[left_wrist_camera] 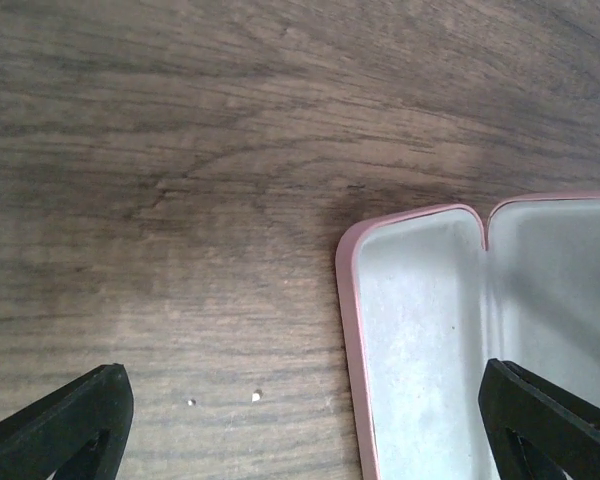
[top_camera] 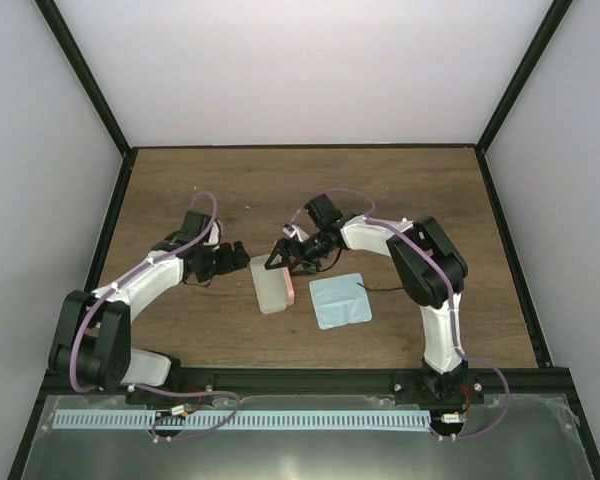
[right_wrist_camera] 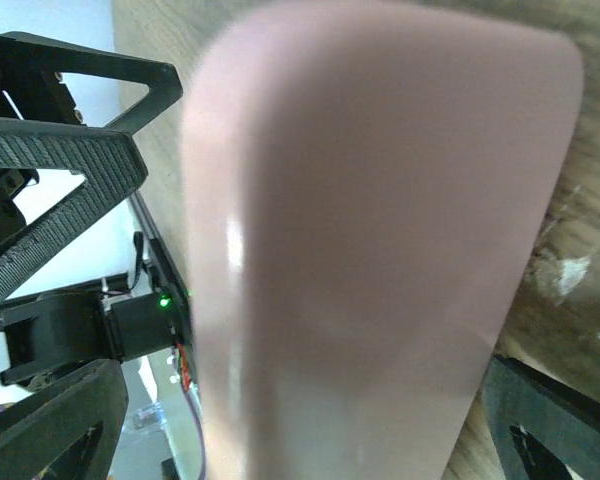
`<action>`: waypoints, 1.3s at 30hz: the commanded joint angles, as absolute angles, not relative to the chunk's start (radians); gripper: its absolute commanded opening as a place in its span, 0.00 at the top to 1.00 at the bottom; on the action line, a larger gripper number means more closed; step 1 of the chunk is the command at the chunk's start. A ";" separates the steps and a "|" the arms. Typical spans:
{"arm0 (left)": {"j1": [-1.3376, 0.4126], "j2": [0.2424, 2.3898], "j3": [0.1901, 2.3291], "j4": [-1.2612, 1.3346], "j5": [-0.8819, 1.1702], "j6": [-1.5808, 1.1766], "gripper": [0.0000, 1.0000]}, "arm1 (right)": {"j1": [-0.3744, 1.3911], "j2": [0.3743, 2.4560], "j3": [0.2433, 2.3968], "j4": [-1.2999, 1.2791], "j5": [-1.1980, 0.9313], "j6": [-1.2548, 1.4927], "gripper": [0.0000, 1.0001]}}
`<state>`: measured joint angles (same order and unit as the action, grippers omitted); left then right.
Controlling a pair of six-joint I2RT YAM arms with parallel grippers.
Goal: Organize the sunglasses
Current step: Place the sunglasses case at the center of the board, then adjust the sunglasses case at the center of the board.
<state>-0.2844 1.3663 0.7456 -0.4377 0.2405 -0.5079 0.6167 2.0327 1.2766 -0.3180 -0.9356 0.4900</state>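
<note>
The salmon-pink case (top_camera: 270, 288) lies open on the table with its pale lining up and its lid (top_camera: 291, 285) raised along the right side. My left gripper (top_camera: 232, 262) is open at the case's left far corner. In the left wrist view it (left_wrist_camera: 300, 400) straddles the pink rim (left_wrist_camera: 348, 330). My right gripper (top_camera: 285, 258) is open at the lid's far end, and the lid's outer face (right_wrist_camera: 380, 250) fills the right wrist view. I cannot make out the sunglasses. A thin black wire (top_camera: 375, 290) runs from the cloth under my right arm.
The light blue cloth (top_camera: 338, 301) lies flat just right of the case. The wooden table (top_camera: 280, 190) has black posts and white walls around it. My left gripper's finger (right_wrist_camera: 60, 170) shows in the right wrist view.
</note>
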 commanded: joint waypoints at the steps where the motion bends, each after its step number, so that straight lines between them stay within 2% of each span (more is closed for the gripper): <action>1: -0.288 1.417 0.792 -0.412 0.254 -0.419 0.04 | 0.610 2.005 1.345 -0.413 -0.843 0.416 0.00; 4: -0.289 1.482 0.828 -0.403 0.269 -0.370 0.11 | 0.609 1.984 1.347 -0.442 -0.793 0.403 0.00; 8: -0.292 1.574 0.884 -0.392 0.266 -0.302 0.26 | 0.609 1.955 1.350 -0.474 -0.730 0.396 0.00; 11: -0.299 1.638 0.934 -0.395 0.251 -0.253 0.32 | 0.610 1.940 1.358 -0.503 -0.689 0.385 0.00; 23: -0.324 1.788 1.038 -0.432 0.343 -0.047 0.45 | 0.573 1.842 1.355 -0.561 -0.597 0.381 0.00; 30: -0.364 1.822 1.046 -0.440 0.334 -0.020 0.47 | 0.515 1.793 1.309 -0.551 -0.607 0.400 0.00; 36: -0.380 1.854 1.048 -0.447 0.297 -0.023 0.65 | 0.509 1.789 1.286 -0.550 -0.599 0.401 0.01; 39: -0.381 1.853 1.035 -0.436 0.284 -0.032 0.78 | 0.508 1.786 1.282 -0.553 -0.594 0.398 0.01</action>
<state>-0.3729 1.8187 1.0466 -0.4202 0.3073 -0.0376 0.5098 1.8118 1.2881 -0.5468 -0.6056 0.4007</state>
